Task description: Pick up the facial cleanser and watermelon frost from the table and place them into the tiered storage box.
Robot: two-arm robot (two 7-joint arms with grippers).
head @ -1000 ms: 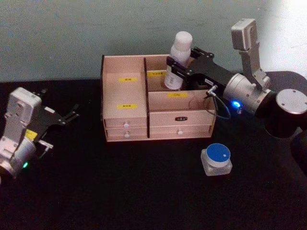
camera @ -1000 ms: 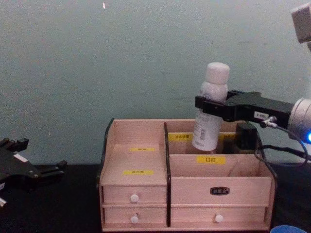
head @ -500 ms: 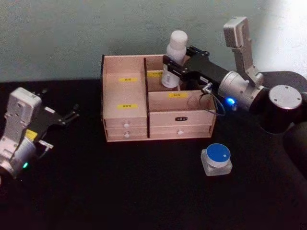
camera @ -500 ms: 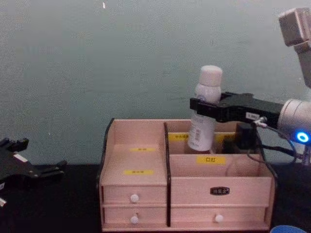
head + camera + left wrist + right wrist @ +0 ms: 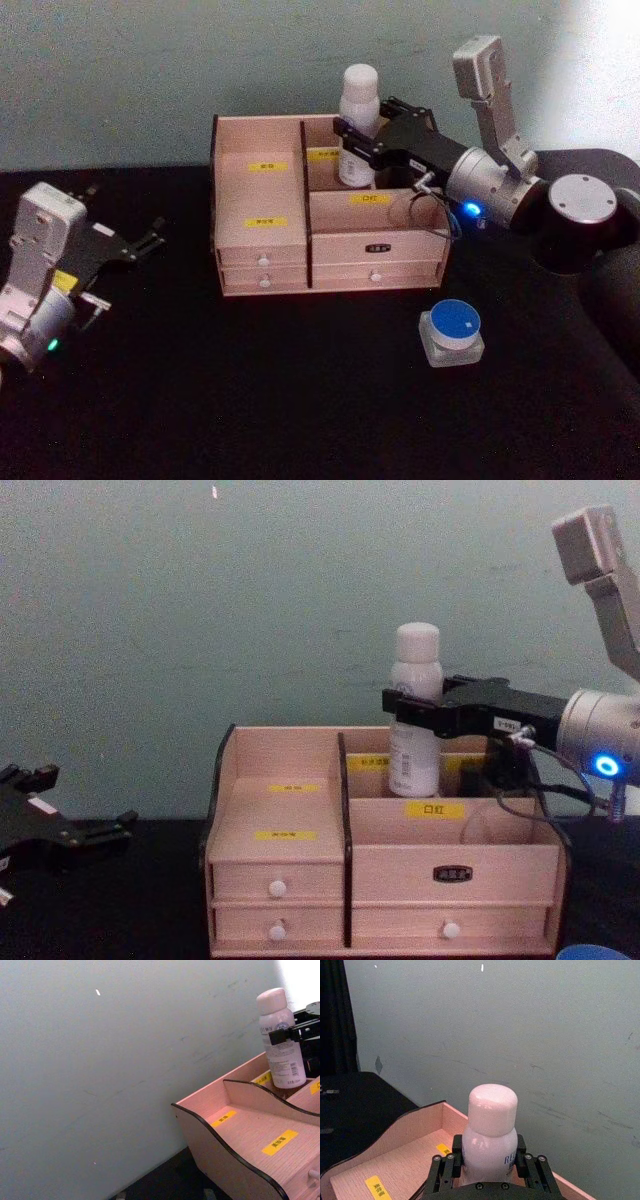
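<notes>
Head view shows me the right gripper (image 5: 356,140) reaching in from the right, over the far side of the tiered storage box (image 5: 260,262). It is pinching a white bottle (image 5: 360,92) around the middle, one finger on each side. The bottle stands straight up. Its lower part sits down inside the far compartment on the right half of the box, just right of the middle wall. I cannot tell if its bottom touches the wood.

From the chest view, the white cap sticks up above the box and the black gripper (image 5: 415,708) wraps the bottle (image 5: 415,658) just under the neck. The right wrist view looks down on the round cap (image 5: 492,1105), with a finger (image 5: 451,1162) pressed on the side.

A small jar with a blue lid (image 5: 452,330) sits on the black table (image 5: 300,390), just in front of the box's right front corner, close to it.

The left gripper (image 5: 150,236) hangs over the table far off to the left, holding nothing, with its fingers spread.
</notes>
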